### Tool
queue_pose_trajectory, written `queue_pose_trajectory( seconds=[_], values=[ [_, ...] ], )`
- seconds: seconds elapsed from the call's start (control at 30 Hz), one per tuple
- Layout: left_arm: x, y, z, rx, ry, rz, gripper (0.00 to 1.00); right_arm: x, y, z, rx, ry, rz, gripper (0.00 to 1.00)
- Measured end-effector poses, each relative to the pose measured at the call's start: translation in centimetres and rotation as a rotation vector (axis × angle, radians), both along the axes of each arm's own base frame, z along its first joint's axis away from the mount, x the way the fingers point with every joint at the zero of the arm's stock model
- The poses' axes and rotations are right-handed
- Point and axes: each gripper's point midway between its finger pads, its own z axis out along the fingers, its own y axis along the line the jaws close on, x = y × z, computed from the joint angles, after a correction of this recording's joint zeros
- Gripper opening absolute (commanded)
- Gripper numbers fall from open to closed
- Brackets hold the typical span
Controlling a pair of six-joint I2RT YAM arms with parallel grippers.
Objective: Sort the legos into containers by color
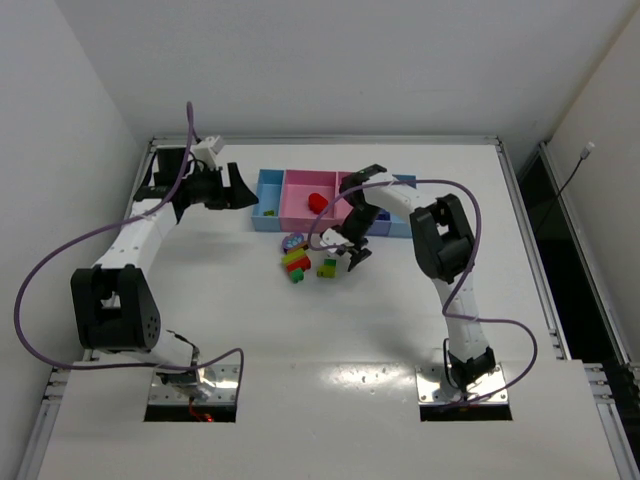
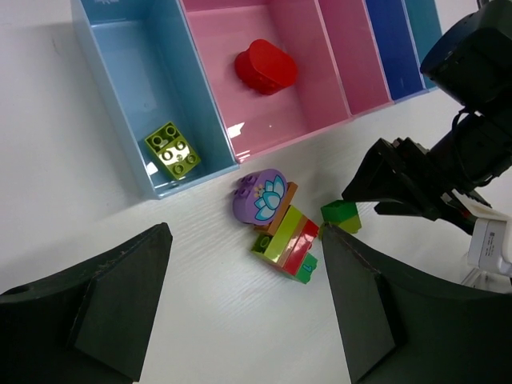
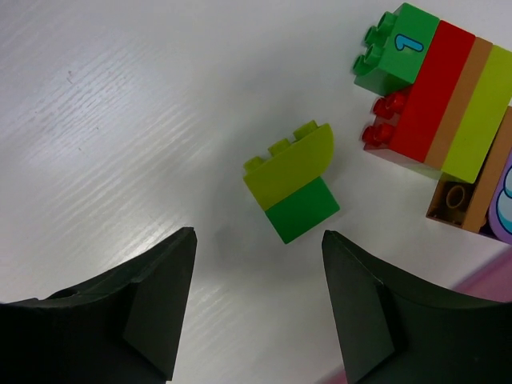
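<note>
The right gripper is hovering low over the table, its two dark fingers standing apart with nothing between them. A two-tone green brick, a lime half joined to a darker green half, is lying on the table just ahead of that gap, near the fingertips but touching neither. Just beyond it, a stack of bricks is lying flat, showing a green layer with a numeral 1, then red, tan and lime. A purple piece with a flower print is resting against the stack's far end. The left gripper is hanging beside the left end of the containers, well apart from this cluster in the top view. Its fingers are spread wide and gripping nothing, and its wrist camera is looking down on the purple piece and the stack. The containers are sitting in a joined row across the far part of the table, with the cluster lying just in front of their near wall. The light blue bin at the left end is holding one lime brick near its front wall. The wide pink bin next to it is holding a rounded red piece. A narrower pink bin and a blue bin are running on to the right, where the right arm is covering part of the row, so what is lying in them cannot be told.
</note>
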Motion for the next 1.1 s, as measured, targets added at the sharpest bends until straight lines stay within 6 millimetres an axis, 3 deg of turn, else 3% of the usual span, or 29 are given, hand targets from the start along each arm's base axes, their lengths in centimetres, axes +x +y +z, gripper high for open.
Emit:
queue_pose_trajectory(
  seconds=[0.7, 1.1],
  values=[
    [0.1, 0.1, -0.2, -0.039, 0.023, 0.001, 0.82, 1.1, 2.8, -2.1, 0.079, -0.04, 0.017, 0.63],
    [0.2, 0.0, -0.7, -0.043, 0.035, -0.004, 0.82, 0.6, 2.8, -2.2, 0.075, -0.024, 0.02, 0.58]
  ],
)
